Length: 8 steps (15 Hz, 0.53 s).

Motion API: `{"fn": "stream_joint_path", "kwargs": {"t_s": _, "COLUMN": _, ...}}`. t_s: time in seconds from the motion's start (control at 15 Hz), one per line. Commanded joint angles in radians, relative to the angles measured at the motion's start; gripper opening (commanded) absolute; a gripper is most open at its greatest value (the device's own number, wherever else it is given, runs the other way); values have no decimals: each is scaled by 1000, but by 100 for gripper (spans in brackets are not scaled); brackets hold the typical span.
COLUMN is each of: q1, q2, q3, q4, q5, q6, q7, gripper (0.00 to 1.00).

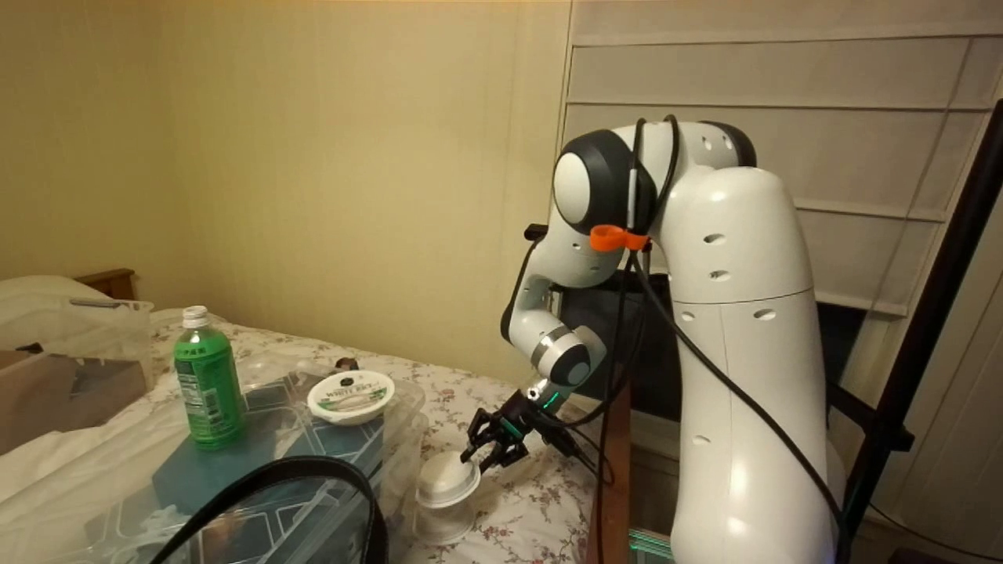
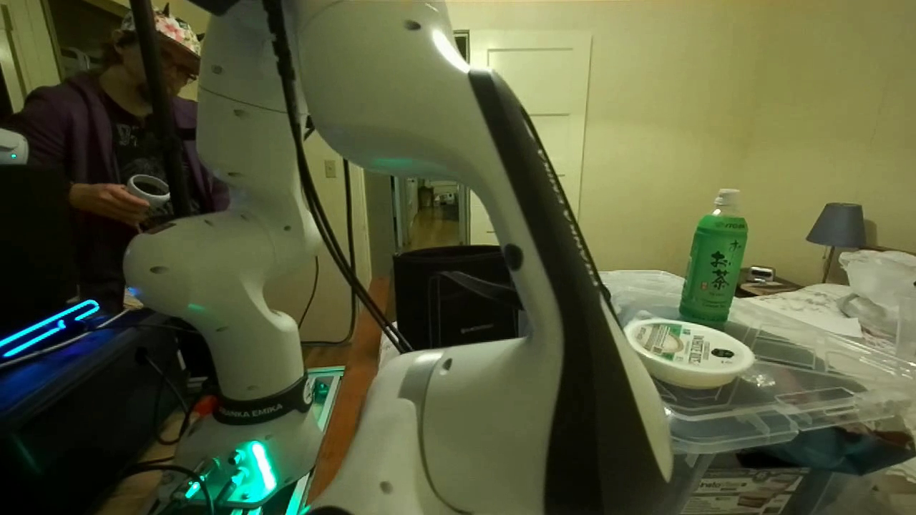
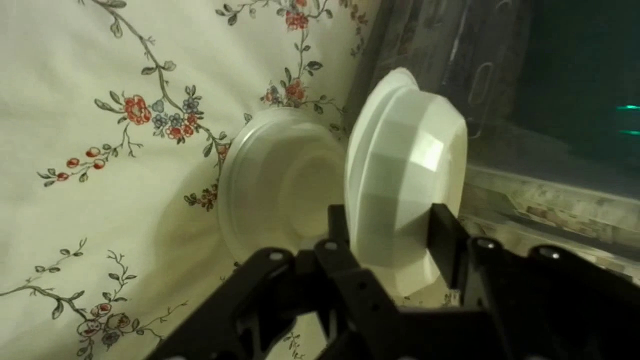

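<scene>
Hand (image 3: 390,232) pinching the upper bowl (image 3: 405,165), white and faceted, caught across its depth: one finger at the mouth side, the other against the outer wall near the base. Landmark for places: the see-through bin (image 1: 403,427). Upper bowl just beside the bin, tipped, base up and toward the bin, mouth slanting down and away from it. Lower bowl (image 3: 280,185), also white, open side down on flowered cloth (image 3: 60,230), next to the bin and beneath the upper bowl; whether the two bowls touch, cannot tell. Inside of the upper bowl not visible.

On top of the bin, in both exterior views: rice tub (image 1: 353,395), label up, near the bin's edge by the bowls; green bottle (image 1: 208,388), upright, white-capped, farther in. Black strap (image 1: 309,468) arches across the bin in an exterior view. The arm (image 2: 465,408) blocks both bowls in an exterior view.

Step in hand, my reading: upper bowl gripped and tilted over the lower one, grasp made, release not. Next move calls for a steady pinch, slow wrist work and room from the bin's wall; a slip could knock the lower bowl
</scene>
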Motion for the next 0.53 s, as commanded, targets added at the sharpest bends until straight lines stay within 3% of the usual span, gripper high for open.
{"fn": "stream_joint_path", "kwargs": {"t_s": 0.0, "q1": -37, "q2": -147, "q3": -43, "q4": -89, "q5": -74, "q6": -20, "q7": 61, "gripper": 19}}
{"fn": "stream_joint_path", "kwargs": {"t_s": 0.13, "q1": -49, "q2": -197, "q3": -77, "q4": -125, "q5": -158, "q6": -8, "q7": 104, "gripper": 19}}
{"fn": "stream_joint_path", "kwargs": {"t_s": 0.47, "q1": -78, "q2": -297, "q3": -145, "q4": -189, "q5": -552, "q6": -114, "q7": 270, "gripper": 19}}
